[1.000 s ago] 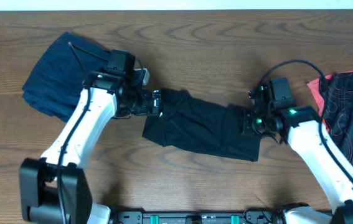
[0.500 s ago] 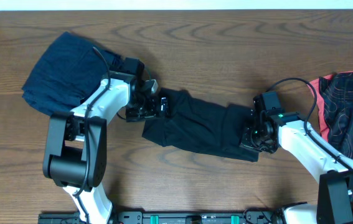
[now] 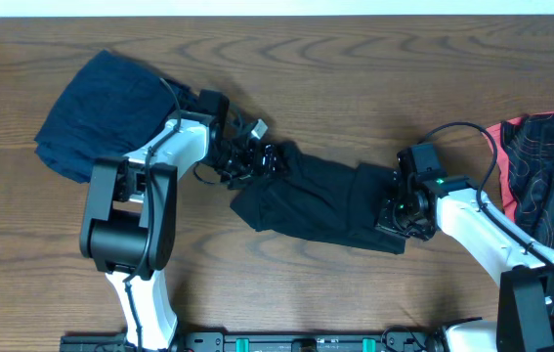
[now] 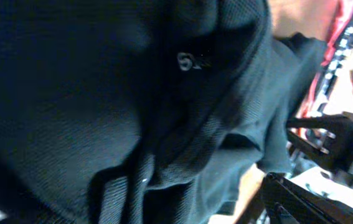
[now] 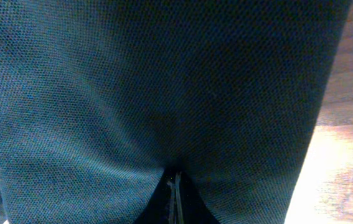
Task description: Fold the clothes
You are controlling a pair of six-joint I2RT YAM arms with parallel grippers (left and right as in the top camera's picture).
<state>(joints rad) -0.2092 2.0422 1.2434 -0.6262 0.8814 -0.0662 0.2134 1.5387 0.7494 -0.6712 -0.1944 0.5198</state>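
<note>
The black shirt [image 3: 316,200] lies stretched across the middle of the brown wood-grain tabletop [image 3: 355,78]. The left hand [image 3: 260,156] is open at one end of it and the right hand is clamped on the other. A navy garment [image 3: 101,112] lies at the left and a patterned garment [image 3: 550,166] at the right.

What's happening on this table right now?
Two robot arms are working on a black shirt lying as a long strip between them. The left gripper is open at its left end, the right gripper pinches its right end. A navy garment and a patterned garment lie off to the sides.
</note>
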